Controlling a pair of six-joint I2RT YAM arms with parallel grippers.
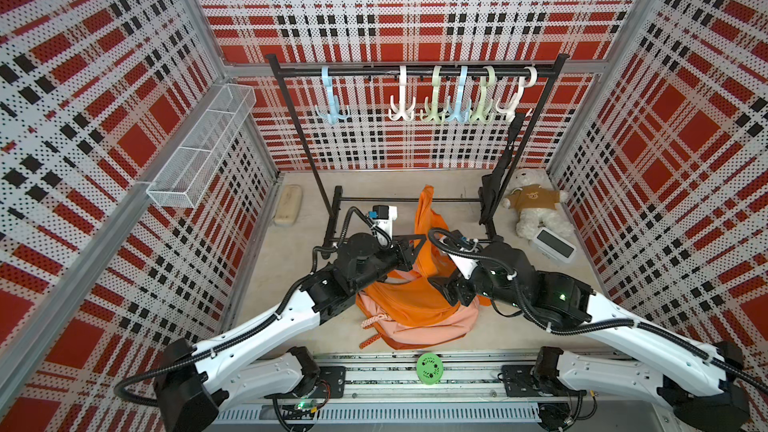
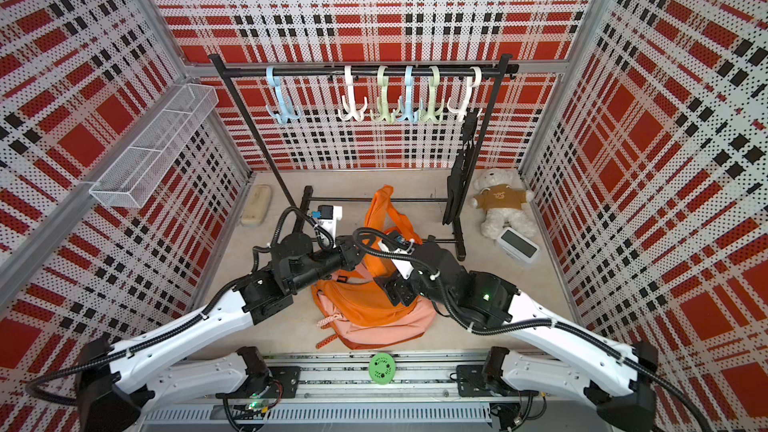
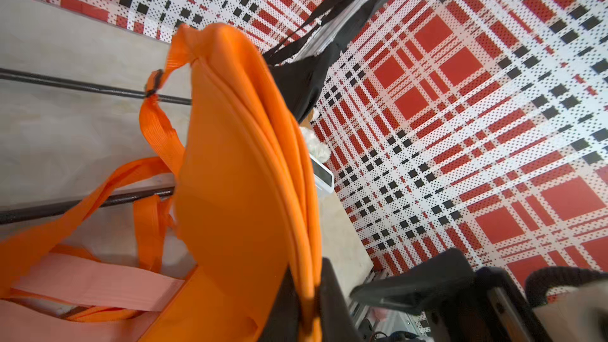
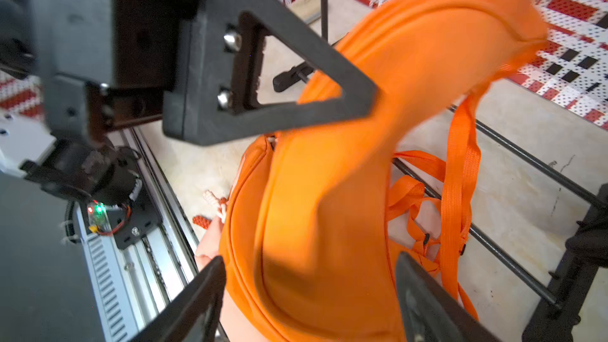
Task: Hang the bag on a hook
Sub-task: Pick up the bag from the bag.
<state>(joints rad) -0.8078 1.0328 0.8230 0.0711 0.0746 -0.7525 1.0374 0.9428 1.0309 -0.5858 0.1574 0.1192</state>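
The orange bag (image 1: 415, 305) lies on the table (image 1: 274, 268) just in front of the rack (image 1: 374, 71). Its body is slumped flat, and one padded shoulder strap (image 1: 426, 209) stands upright over the rack's low base bars. No part of it is on a hook; the six hooks (image 1: 402, 93) hang from the rack's top bar, well above the bag. The left gripper (image 1: 420, 241) is clamped on the raised strap's edge; in the left wrist view the orange piping runs down between its black fingers (image 3: 332, 294). The right gripper (image 4: 309, 258) has its jaws wide apart, one finger on either side of the bag's body; whether they touch the fabric I cannot tell. A black bag (image 1: 496, 180) hangs at the rack's end on the robot's right. Just past that end a teddy bear (image 1: 534, 205) and a small white clock (image 1: 555, 245) lie on the table. A beige case (image 1: 286, 205) lies past the rack's other end
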